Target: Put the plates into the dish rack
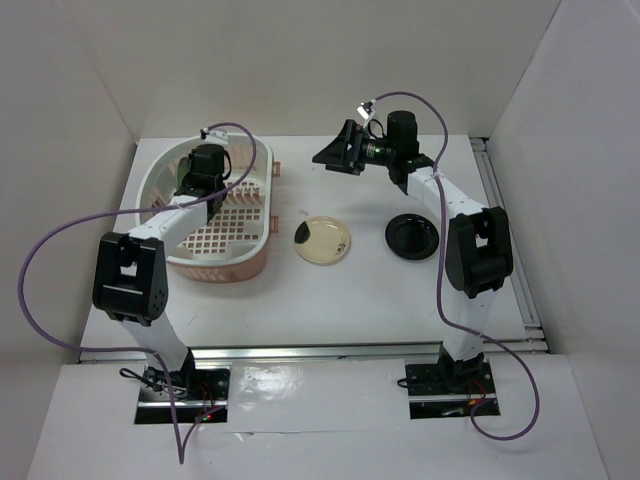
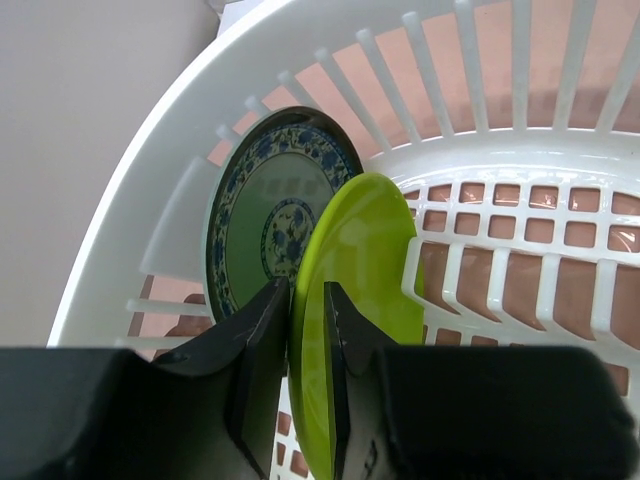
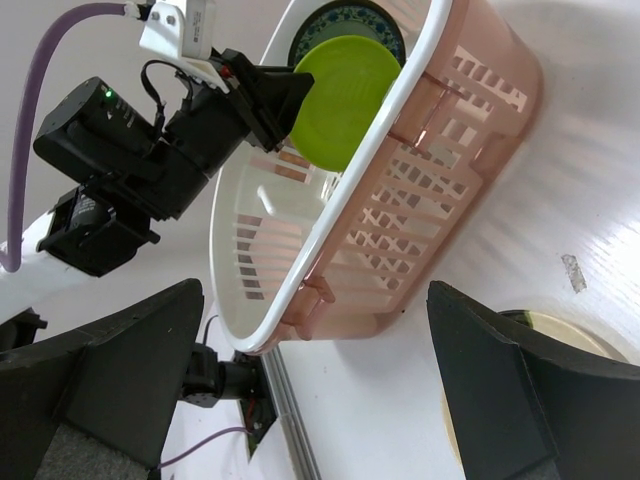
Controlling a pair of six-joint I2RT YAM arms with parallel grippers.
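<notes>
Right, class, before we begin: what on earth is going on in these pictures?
Two robot arms are loading plates into a dish rack. The left hand is inside the rack, its fingers on either side of the lime green plate, which stands on edge beside the blue patterned plate. Whether it is gripping the plate cannot be told. The right hand hangs open above the table, holding nothing. The cream plate and the black plate lie flat on the table, not yet loaded.

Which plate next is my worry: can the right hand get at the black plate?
Probably yes: the right hand is open and empty; the black plate lies flat, nothing on it.
</notes>
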